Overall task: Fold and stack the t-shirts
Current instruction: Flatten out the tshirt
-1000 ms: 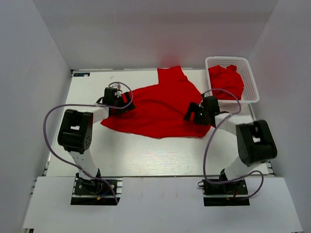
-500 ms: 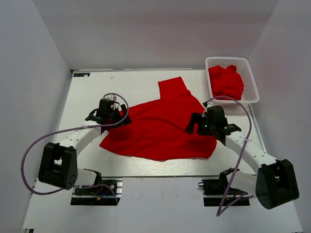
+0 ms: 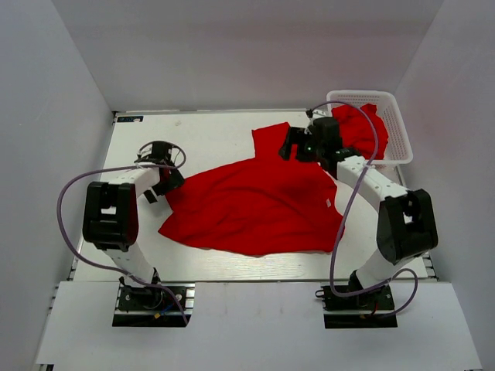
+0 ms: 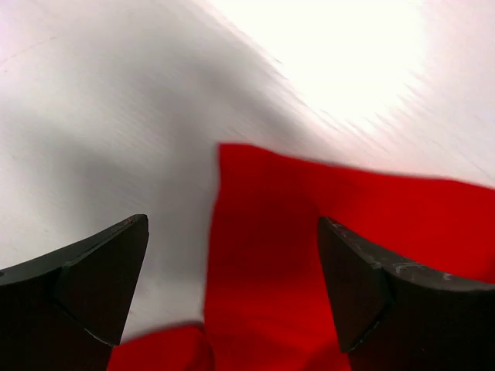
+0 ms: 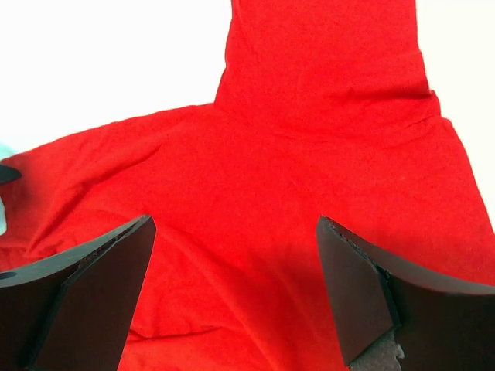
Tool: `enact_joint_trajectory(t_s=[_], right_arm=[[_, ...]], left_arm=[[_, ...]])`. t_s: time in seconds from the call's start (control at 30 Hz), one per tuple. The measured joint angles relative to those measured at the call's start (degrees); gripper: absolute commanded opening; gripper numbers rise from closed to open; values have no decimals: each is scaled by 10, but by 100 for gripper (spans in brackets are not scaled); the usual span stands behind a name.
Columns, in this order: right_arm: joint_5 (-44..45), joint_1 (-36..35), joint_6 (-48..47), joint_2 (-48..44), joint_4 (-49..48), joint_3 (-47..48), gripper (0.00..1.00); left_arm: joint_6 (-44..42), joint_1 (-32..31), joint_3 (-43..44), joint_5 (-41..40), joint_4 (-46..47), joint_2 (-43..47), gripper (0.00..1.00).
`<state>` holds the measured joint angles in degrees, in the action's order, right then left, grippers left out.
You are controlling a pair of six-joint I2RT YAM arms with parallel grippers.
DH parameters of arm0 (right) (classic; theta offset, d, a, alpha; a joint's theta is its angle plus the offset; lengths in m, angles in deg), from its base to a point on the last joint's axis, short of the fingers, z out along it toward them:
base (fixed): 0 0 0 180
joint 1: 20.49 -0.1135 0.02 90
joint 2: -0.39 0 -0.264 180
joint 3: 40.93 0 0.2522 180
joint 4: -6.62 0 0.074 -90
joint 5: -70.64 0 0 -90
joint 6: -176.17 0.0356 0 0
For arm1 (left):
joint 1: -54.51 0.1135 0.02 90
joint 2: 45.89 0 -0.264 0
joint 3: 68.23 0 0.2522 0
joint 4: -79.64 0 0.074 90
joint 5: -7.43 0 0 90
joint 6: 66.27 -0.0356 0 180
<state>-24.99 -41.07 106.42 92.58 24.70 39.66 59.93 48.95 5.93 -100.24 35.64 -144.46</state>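
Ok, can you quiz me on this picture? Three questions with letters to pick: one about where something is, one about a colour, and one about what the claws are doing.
1. Where on the table is the white basket?
A) near left corner
B) far right corner
C) the middle

2. What colour is the spread shirt?
A) red
B) blue
C) green

3. What are the left claw and right claw doing?
A) both shut on the shirt
B) only one open
C) both open, gripping nothing

Answers:
1 B, the top view shows it at the far right edge.
2 A, the cloth is bright red in every view.
3 C, each wrist view shows a wide gap with cloth below.
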Motion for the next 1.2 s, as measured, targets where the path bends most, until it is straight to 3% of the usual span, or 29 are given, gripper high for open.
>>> enact_joint_trajectory(t_s=[0.33, 0.47, 0.5, 0.57, 0.6, 0.67, 0.7, 0.93, 1.2], right_arm=[[-5, 3, -14, 25, 19, 13, 90], [0, 5, -14, 25, 20, 13, 90], [3, 5, -14, 25, 20, 13, 90], [14, 6, -14, 27, 20, 13, 90], [18, 6, -13, 31, 21, 15, 90], [25, 8, -12, 48, 27, 28, 90], [29, 9, -12, 61, 30, 38, 90], [71, 14, -26, 187, 46, 168, 90], [117, 17, -85, 357, 45, 387, 90]], left_arm=[[5, 25, 7, 16, 45, -36, 100], [-5, 24, 24, 16, 65, -53, 75], [-9, 24, 27, 16, 70, -57, 62], [-19, 22, 28, 19, 83, -63, 47], [-25, 21, 27, 26, 92, -64, 29], [-30, 20, 23, 42, 113, -66, 6], [-34, 19, 20, 49, 122, -66, 0], [-39, 19, -4, 71, 169, -57, 0], [-53, 18, -50, 101, 205, -26, 0]])
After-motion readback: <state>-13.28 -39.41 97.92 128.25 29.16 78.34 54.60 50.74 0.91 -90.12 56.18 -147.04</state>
